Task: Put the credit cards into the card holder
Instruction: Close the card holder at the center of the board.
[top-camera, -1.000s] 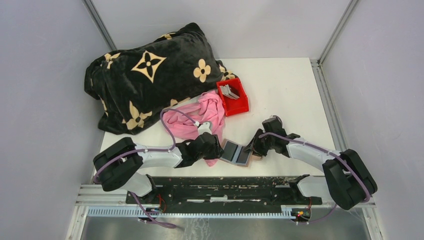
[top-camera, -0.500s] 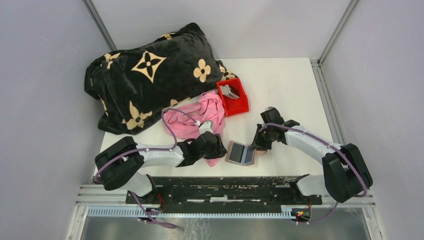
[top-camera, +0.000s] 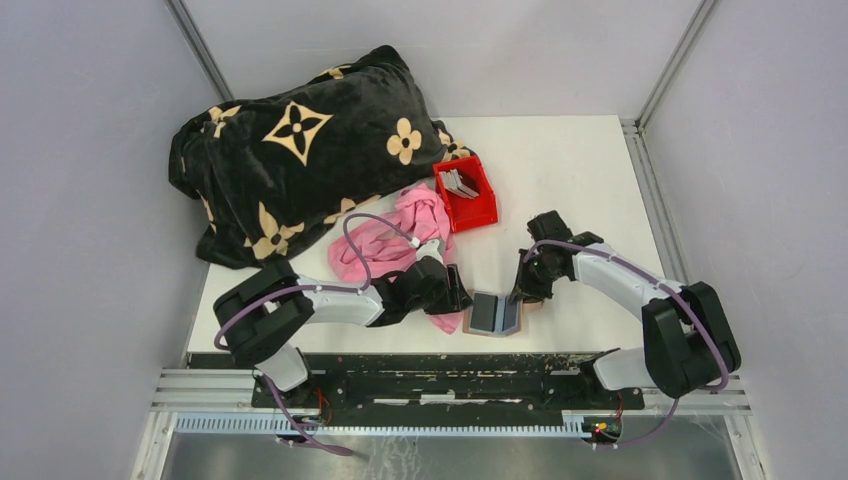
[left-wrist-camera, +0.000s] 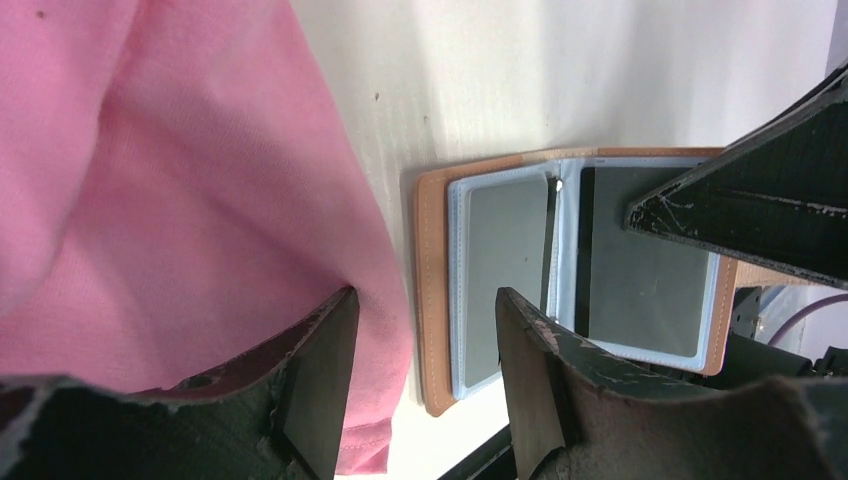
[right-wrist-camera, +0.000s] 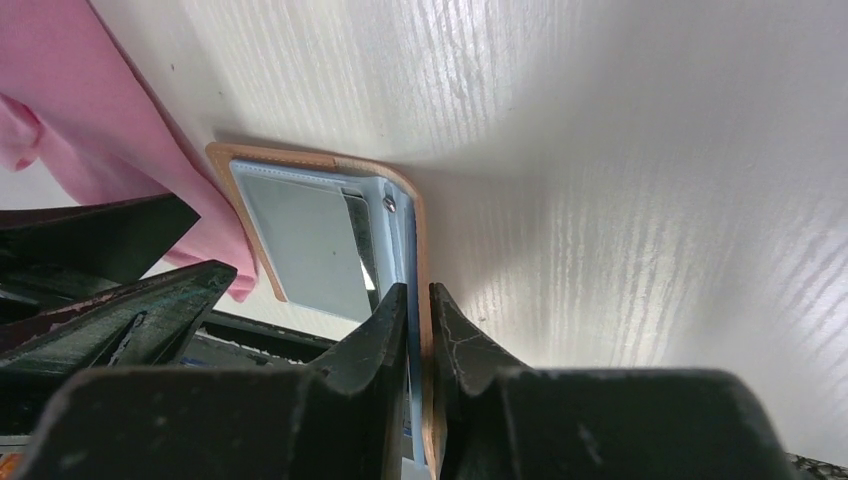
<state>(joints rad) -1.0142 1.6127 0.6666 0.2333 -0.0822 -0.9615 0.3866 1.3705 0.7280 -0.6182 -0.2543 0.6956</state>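
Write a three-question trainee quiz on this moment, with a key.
1. True or false: the right gripper is shut on one flap of the card holder.
2. Fill in: the left gripper has its jaws ____.
3. Where do the credit cards not yet loaded lie? A) in the red bin B) in the left gripper C) in the right gripper
Key: 1 true; 2 open; 3 A.

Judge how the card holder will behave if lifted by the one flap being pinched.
Probably floppy at the fold: the card holder stands in a V with the right gripper pinching one cover only, so the free half may swing. It looks thin and light, so a push could slide it across the smooth table.
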